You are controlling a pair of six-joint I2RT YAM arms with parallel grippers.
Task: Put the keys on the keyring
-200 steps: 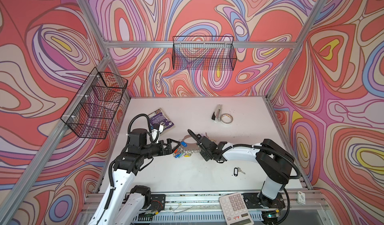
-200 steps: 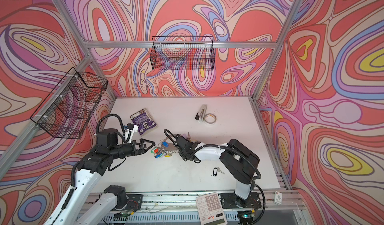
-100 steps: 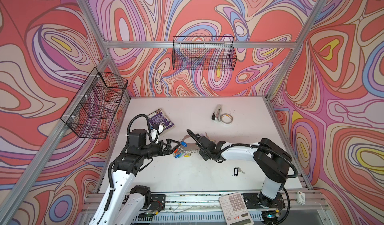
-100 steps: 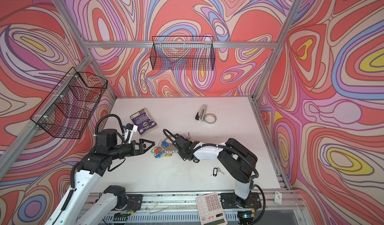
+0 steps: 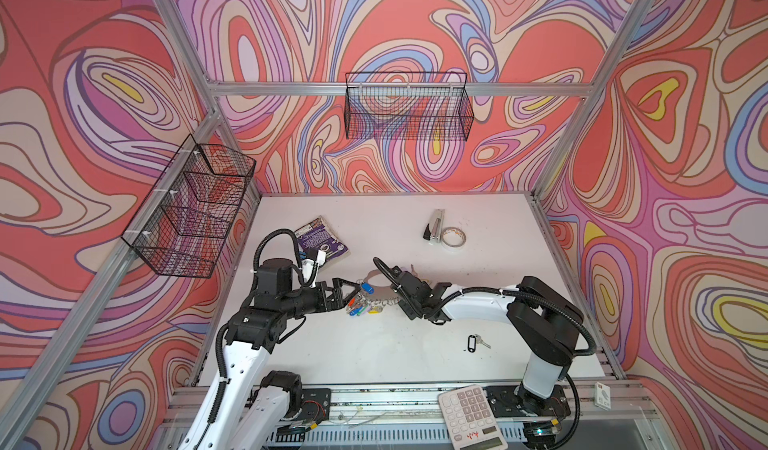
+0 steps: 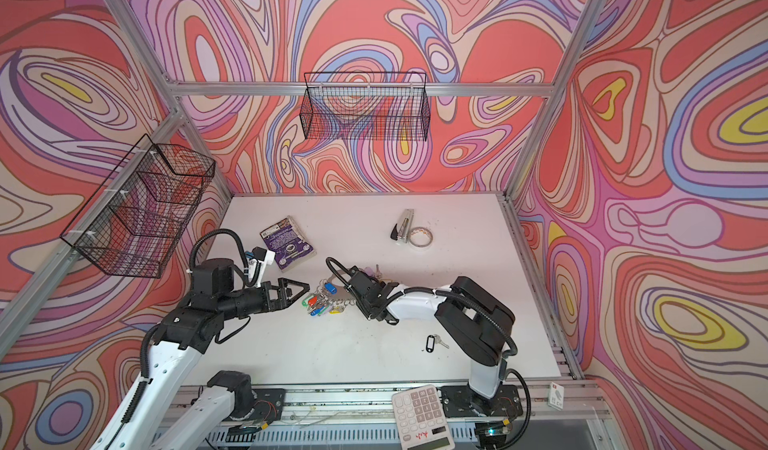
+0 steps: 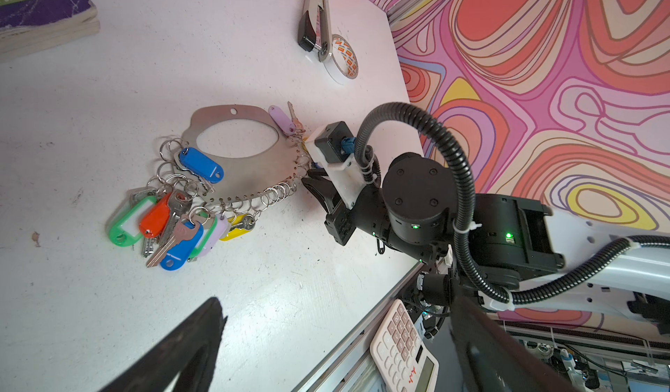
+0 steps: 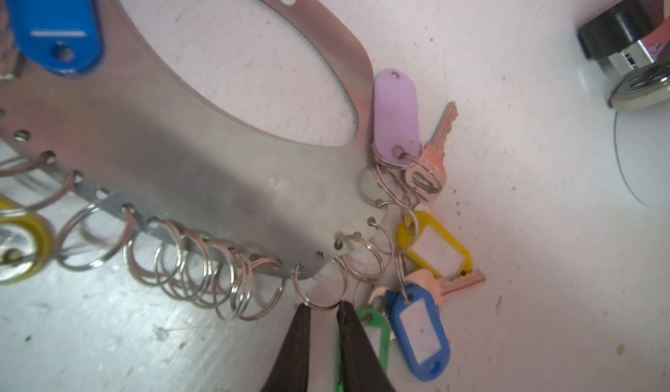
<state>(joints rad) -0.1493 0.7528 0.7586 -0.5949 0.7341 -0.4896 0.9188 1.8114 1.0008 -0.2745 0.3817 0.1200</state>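
White tabletop (image 5: pixel 374 356), scuffed. Nearest, well behind right gripper (image 8: pixel 322 307), back by its arm's base: keys (image 5: pixel 475 341), lying loose. Fingertips (image 8: pixel 297 336) nearly together at ringed edge of keyring (image 7: pixel 250 171); grip unclear. Across keyring, left gripper (image 5: pixel 352 292) spread wide. Farthest: stapler.

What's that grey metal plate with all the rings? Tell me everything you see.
The keyring is a flat grey metal plate with a big oval opening and one small hole near its rim. Tiny holes along its curved edge carry split rings, some bare, others holding keys with blue, green, red, yellow and lilac tags. It lies flat on the table. The tips of the right gripper flank one bare ring; grip unclear.
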